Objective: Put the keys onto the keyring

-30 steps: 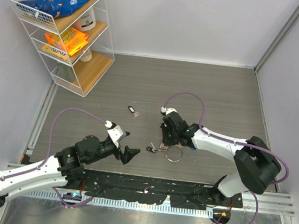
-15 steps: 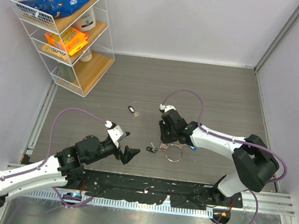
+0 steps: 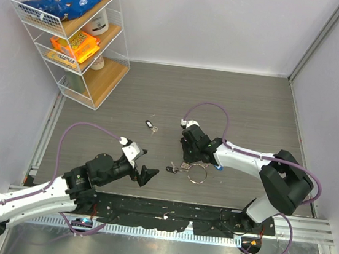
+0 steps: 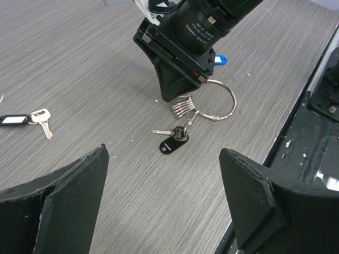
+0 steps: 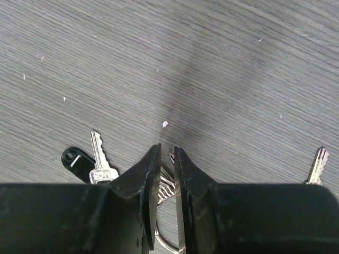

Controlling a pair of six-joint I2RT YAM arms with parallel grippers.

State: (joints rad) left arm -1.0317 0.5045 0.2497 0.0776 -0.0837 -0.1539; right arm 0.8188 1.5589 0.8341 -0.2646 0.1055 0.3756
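The keyring (image 3: 198, 174) (image 4: 220, 103) lies flat on the table with a fan of several small silver keys (image 4: 183, 107) (image 5: 165, 188) threaded on its left side. My right gripper (image 3: 185, 160) (image 5: 167, 151) points down onto that fan, its jaws nearly together with the keys not yet pinched between them. A key with a black tag (image 4: 172, 144) (image 5: 77, 160) hangs off the ring to the left. Another tagged key (image 3: 151, 125) (image 4: 13, 120) lies loose farther off. My left gripper (image 3: 148, 175) (image 4: 164, 151) hovers wide open just left of the bunch, holding nothing.
A small blue tag (image 4: 220, 60) lies by the right gripper's far side. One more loose key (image 5: 318, 165) rests on the table. A white wire shelf rack (image 3: 76, 29) with snack bags stands at the back left. The black base rail (image 3: 165, 216) runs along the near edge.
The right gripper has barely moved over the key bunch; its jaws stay nearly together. The left arm has not moved.
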